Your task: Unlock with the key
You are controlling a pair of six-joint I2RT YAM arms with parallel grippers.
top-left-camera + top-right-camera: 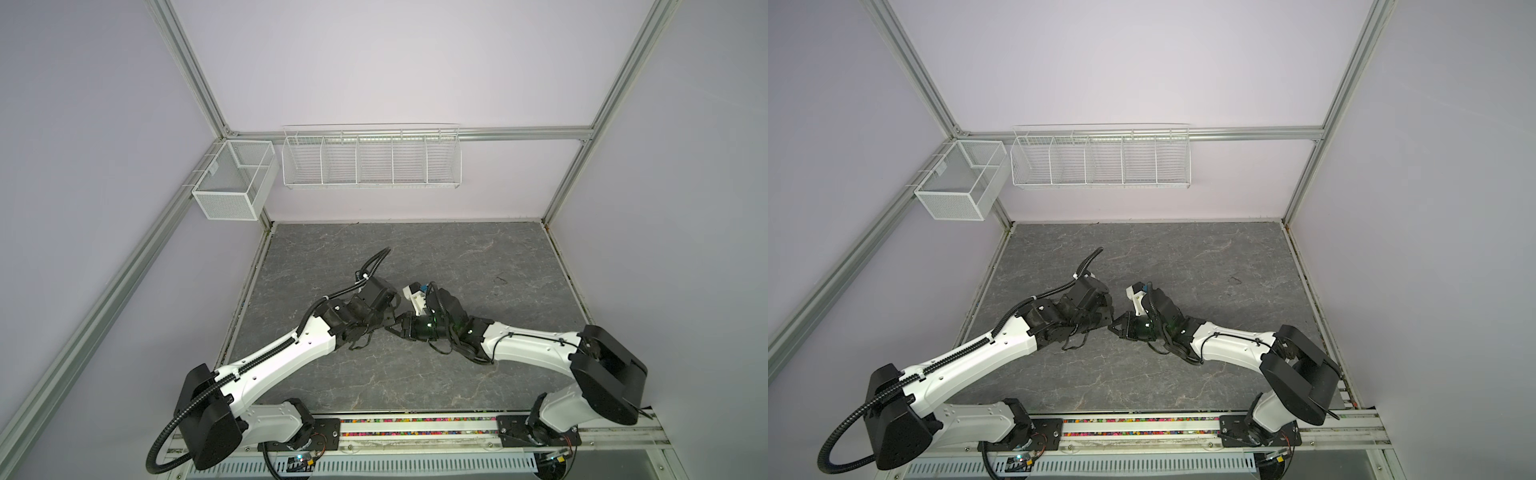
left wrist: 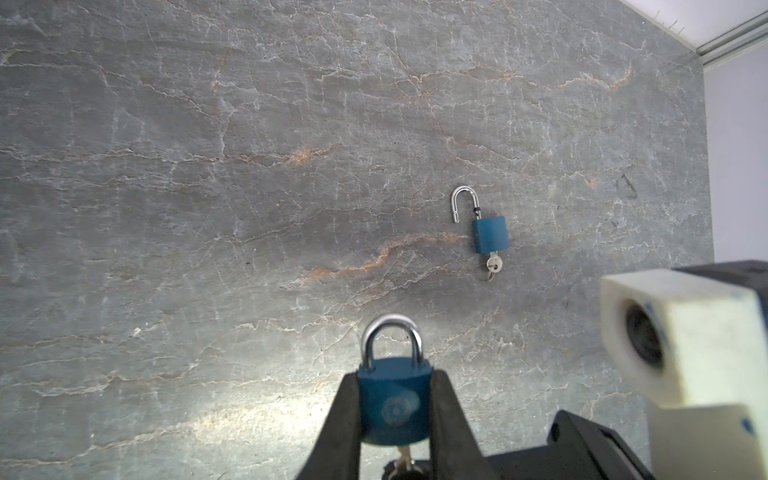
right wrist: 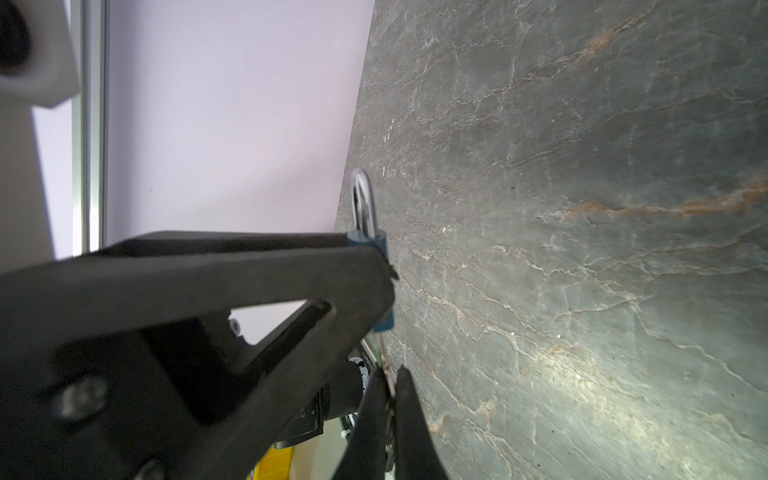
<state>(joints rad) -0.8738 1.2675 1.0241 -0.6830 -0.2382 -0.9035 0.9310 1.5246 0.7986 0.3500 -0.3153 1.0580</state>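
Where the white-and-black left arm (image 1: 282, 353) and right arm (image 1: 528, 345) meet over the middle of the grey veined stone-pattern tabletop (image 1: 415, 374), the left gripper (image 2: 394, 376) clamps narrowly on the sides of a small blue padlock with a silver shackle (image 2: 394, 409), its shackle seated in the body. The right gripper (image 3: 388, 376) is pinched tight on the small silver key (image 2: 403, 454) sticking out of that padlock's underside. A second blue padlock (image 2: 490, 235) lies flat on the tabletop, well apart, its shackle swung open and its own key (image 2: 493, 264) in its base.
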